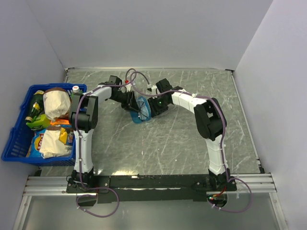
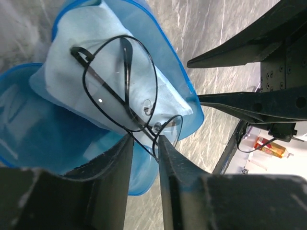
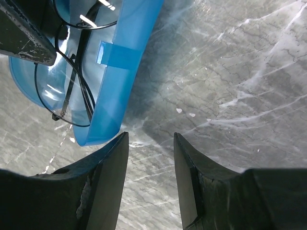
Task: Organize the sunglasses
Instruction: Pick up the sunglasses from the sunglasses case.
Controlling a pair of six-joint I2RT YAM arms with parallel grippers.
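Note:
The sunglasses [image 2: 120, 86], thin black wire frame, lie on a light-blue cloth [image 2: 62, 62] inside the open blue translucent case [image 2: 29, 134] at the table's middle back [image 1: 143, 114]. My left gripper [image 2: 145, 139] reaches into the case from the left. Its jaws stand narrowly apart around the rim of one lens, and the wire touches the right finger. On the case's right side my right gripper [image 3: 151, 136] is open over bare table, just off the case's rim [image 3: 120, 62]. Through the case wall the sunglasses [image 3: 72, 91] show.
A blue basket [image 1: 19, 139] full of bags and bottles stands at the table's left edge. Grey walls close the table on the left, back and right. The right arm's black fingers [image 2: 249, 108] hang close beside the case.

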